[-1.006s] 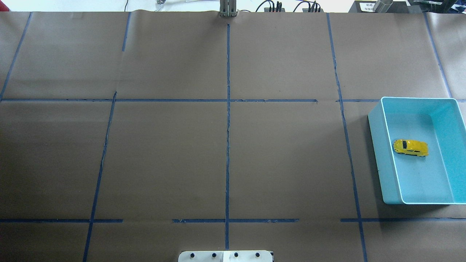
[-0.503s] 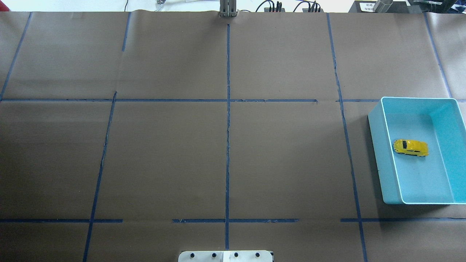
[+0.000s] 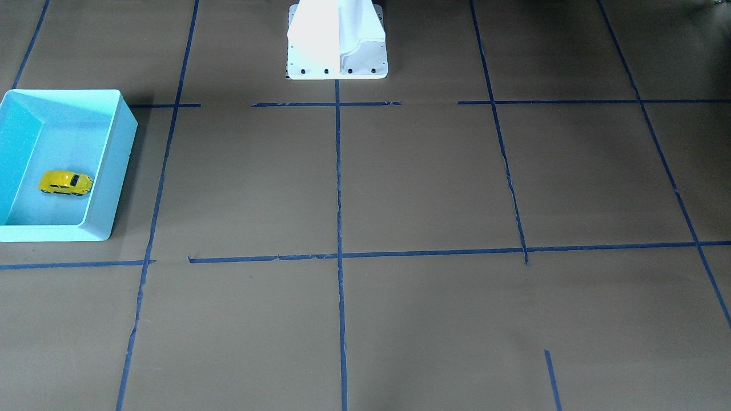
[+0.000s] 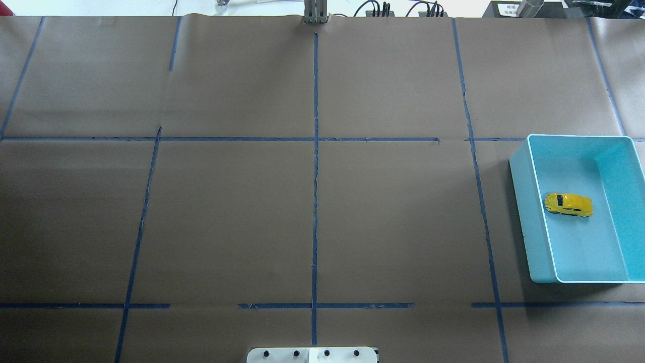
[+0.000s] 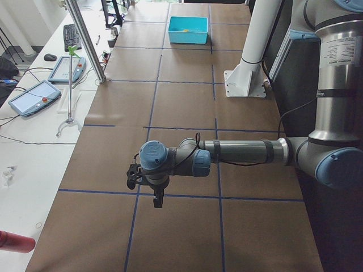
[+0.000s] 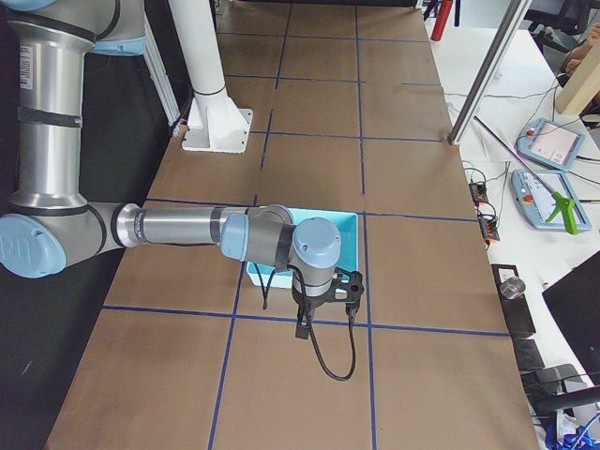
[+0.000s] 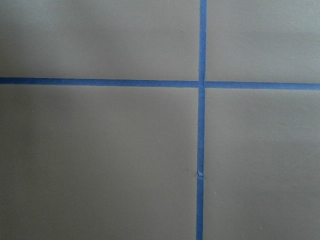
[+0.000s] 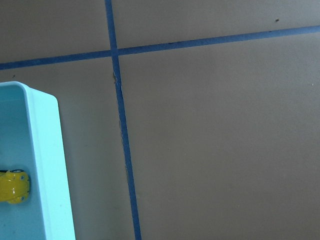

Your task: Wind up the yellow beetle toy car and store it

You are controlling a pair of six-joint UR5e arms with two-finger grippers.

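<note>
Overhead exterior puts the car point(image 4: 568, 204) upright inside the bin point(image 4: 520, 171), at the table's point(image 4: 232, 222) 3 o'clock. Left gripper point(image 5: 157, 199) and right gripper point(image 6: 301, 328) hang clear of it; their jaw opening I cannot tell. Storing looks done; if winding remains, the right gripper must reach into the bin.

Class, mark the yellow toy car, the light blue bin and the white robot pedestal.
yellow beetle toy car point(image 4: 568, 204): overhead exterior view, on its roof.
light blue bin point(image 4: 529, 201): overhead exterior view, on its long outer wall.
white robot pedestal point(image 3: 320, 40): exterior front-facing view, on its front face.
</note>
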